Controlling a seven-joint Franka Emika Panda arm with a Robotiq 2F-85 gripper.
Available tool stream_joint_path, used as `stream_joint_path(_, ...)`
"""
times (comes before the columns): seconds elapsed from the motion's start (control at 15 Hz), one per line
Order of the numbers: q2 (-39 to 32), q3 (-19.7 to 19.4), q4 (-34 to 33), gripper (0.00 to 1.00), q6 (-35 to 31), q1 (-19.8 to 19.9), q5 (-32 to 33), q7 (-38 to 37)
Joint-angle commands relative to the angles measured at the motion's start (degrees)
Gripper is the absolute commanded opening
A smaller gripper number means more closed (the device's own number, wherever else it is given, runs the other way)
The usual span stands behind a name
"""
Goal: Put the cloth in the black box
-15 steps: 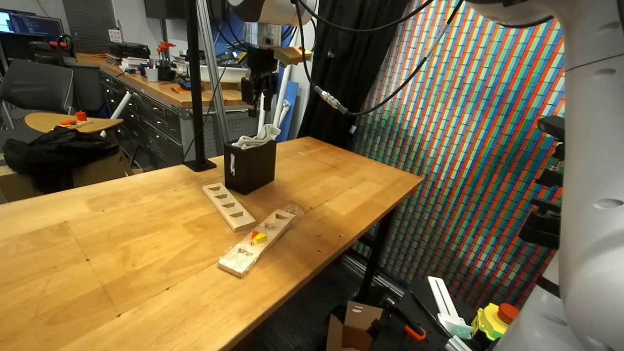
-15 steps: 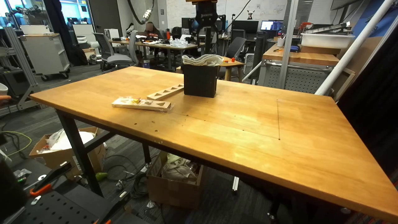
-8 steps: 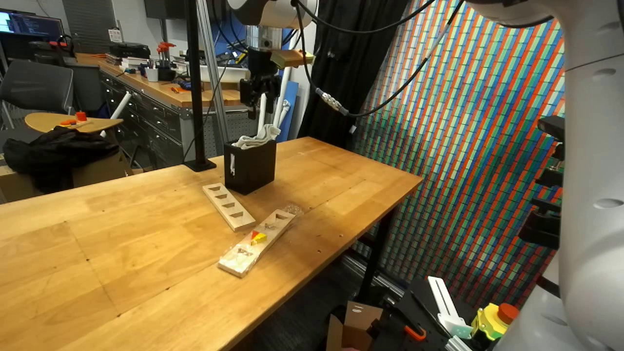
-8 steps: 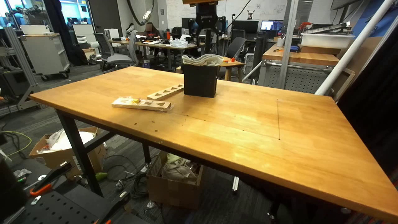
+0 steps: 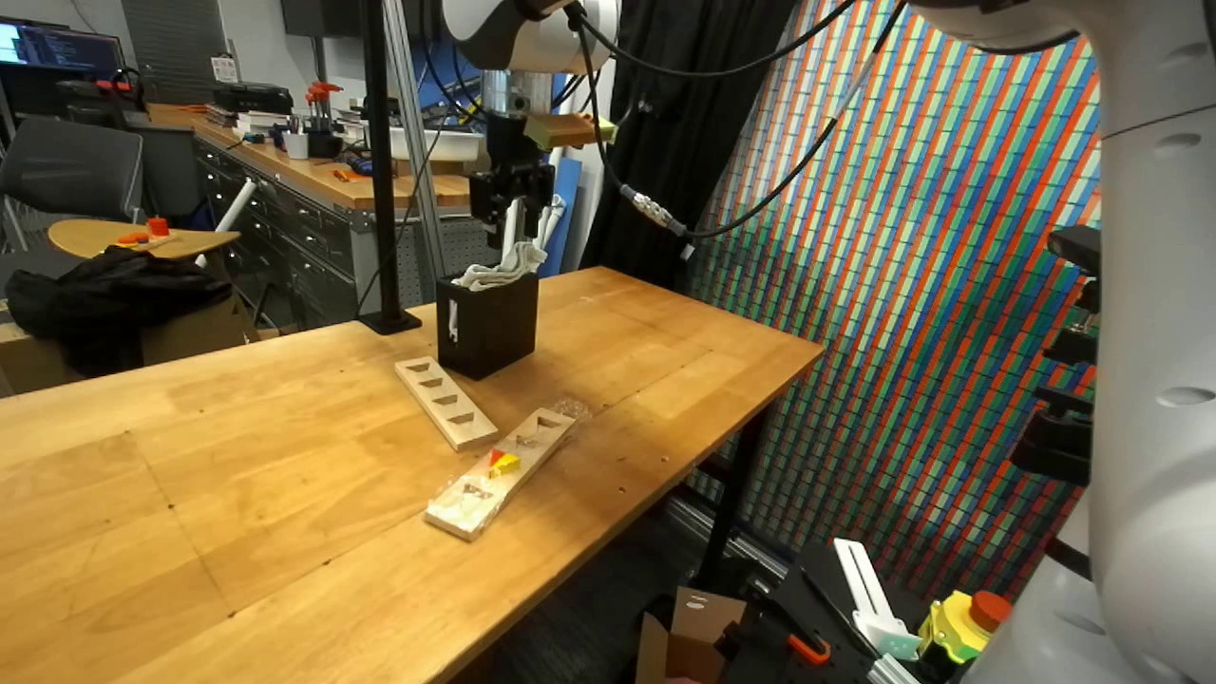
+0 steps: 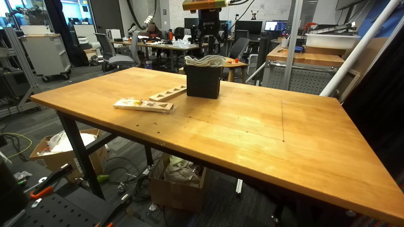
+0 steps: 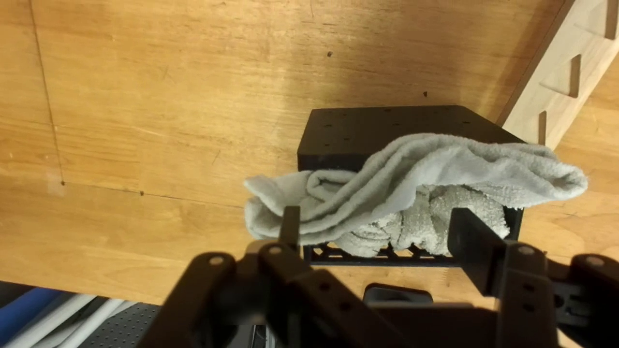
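The black box stands upright on the table and shows in both exterior views and in the wrist view. The white cloth is bunched at its mouth. Part of the cloth is down inside, and a folded strip lies across the top above the rim. In the wrist view the cloth hangs past both ends of the box. A white patch shows through an opening in the box's side. My gripper is open and empty, pointing down above the cloth, apart from it.
A pale wooden strip with holes lies close to the box. A plastic-wrapped strip with red and yellow pieces lies nearer the table edge. A black post on a base stands beside the box. A dark object shows behind the box.
My gripper has come down a little toward the cloth and has turned slightly, staying open. The cloth, the box and the wooden strips have not moved.
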State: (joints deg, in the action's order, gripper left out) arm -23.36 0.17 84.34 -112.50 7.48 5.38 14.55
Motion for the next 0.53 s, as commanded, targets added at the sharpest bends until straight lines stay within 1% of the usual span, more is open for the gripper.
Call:
stream_joint_path(0.0, 2.02, -1.16, 3.21, 0.82, -2.18, -1.12, 0.35, -2.13)
stream_joint_path(0.13, 1.96, -1.12, 3.78, 0.8, -2.55, -1.16, 0.3, -2.54)
stream_joint_path(0.2, 1.89, -1.1, 4.06, 0.77, -2.87, -1.16, 0.23, -2.67)
stream_joint_path(0.27, 1.83, -1.11, 4.42, 0.78, -3.3, -1.15, 0.18, -2.88)
stream_joint_path(0.33, 1.76, -1.1, 4.74, 0.74, -3.64, -1.12, 0.1, -3.03)
stream_joint_path(0.4, 1.7, -1.1, 5.05, 0.65, -3.88, -1.1, 0.06, -3.19)
stream_joint_path(0.47, 1.7, -1.09, 5.41, 0.51, -4.26, -1.1, 0.03, -3.25)
